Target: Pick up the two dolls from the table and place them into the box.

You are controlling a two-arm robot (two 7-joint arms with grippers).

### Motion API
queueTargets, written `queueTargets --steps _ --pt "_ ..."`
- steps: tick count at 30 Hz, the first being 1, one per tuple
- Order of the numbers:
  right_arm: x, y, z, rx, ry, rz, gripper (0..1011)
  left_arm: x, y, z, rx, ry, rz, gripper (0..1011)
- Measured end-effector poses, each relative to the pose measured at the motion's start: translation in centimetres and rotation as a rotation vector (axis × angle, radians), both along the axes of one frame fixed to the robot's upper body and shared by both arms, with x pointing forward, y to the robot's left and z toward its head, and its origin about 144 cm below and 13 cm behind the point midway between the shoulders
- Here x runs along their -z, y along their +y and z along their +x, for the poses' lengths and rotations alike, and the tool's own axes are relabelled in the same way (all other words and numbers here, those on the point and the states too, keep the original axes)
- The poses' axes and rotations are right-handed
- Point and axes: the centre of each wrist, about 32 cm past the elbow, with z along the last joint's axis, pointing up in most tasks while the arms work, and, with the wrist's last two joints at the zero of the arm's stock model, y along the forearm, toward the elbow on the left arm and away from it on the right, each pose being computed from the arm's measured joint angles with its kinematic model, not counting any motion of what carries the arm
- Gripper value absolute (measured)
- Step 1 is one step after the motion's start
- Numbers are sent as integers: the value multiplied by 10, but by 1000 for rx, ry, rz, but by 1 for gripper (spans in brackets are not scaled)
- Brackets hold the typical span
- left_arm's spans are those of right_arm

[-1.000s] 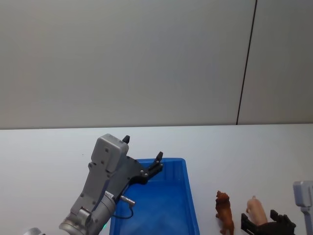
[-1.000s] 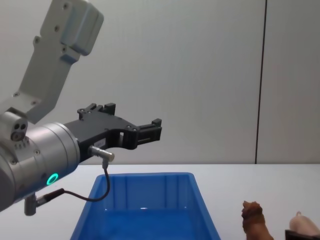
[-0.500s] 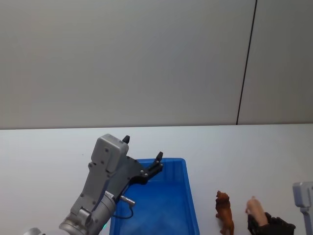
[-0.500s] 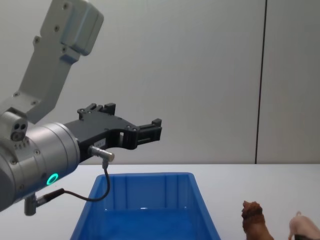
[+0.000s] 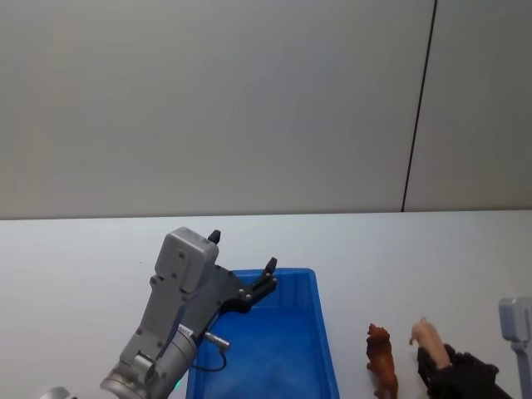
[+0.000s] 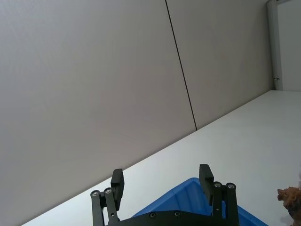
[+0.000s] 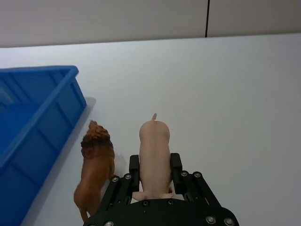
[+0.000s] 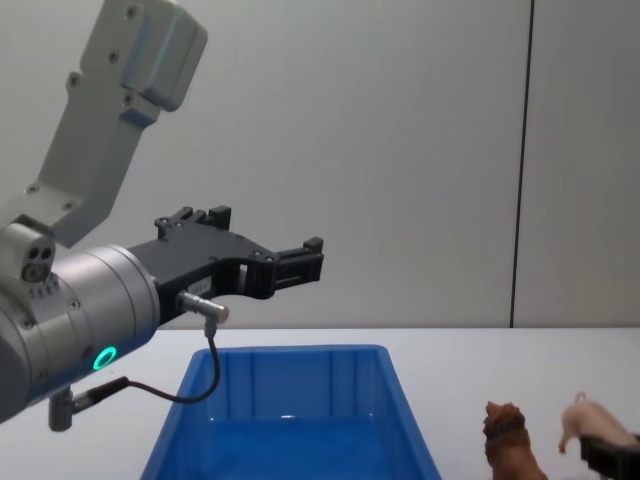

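My right gripper (image 7: pixel 154 163) is shut on the pale pink pig doll (image 7: pixel 154 141), holding it a little above the white table (image 7: pixel 235 94), with its tail end pointing away from the wrist. From the head the pig (image 5: pixel 427 336) sticks up out of the right gripper (image 5: pixel 440 366) near the lower right. The reddish-brown shaggy doll (image 5: pixel 382 359) stands on the table between the pig and the blue box (image 5: pixel 326 332). It also shows beside the held pig (image 7: pixel 96 162) and from the chest (image 8: pixel 508 440). My left gripper (image 5: pixel 243 252) hangs open above the box's far left corner, holding nothing.
The blue box (image 8: pixel 290 349) has nothing in it that I can see. A grey wall with a dark vertical seam (image 5: pixel 418 108) rises behind the table. Bare white tabletop spreads beyond the box and to the right of the dolls.
My right gripper has shut on the pink pig and raised it slightly off the table. The brown doll, the box and the left arm have stayed put.
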Motion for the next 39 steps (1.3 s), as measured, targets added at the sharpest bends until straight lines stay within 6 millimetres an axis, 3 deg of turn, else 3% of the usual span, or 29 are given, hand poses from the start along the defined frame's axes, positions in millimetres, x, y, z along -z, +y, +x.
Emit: queueTargets --steps 20,39 --pt "-32 6 13 -172 -194 15 373 0 0 0 0 0 0 1008" --pt "-36 23 44 -443 -221 82 373 0 0 0 0 0 0 1008"
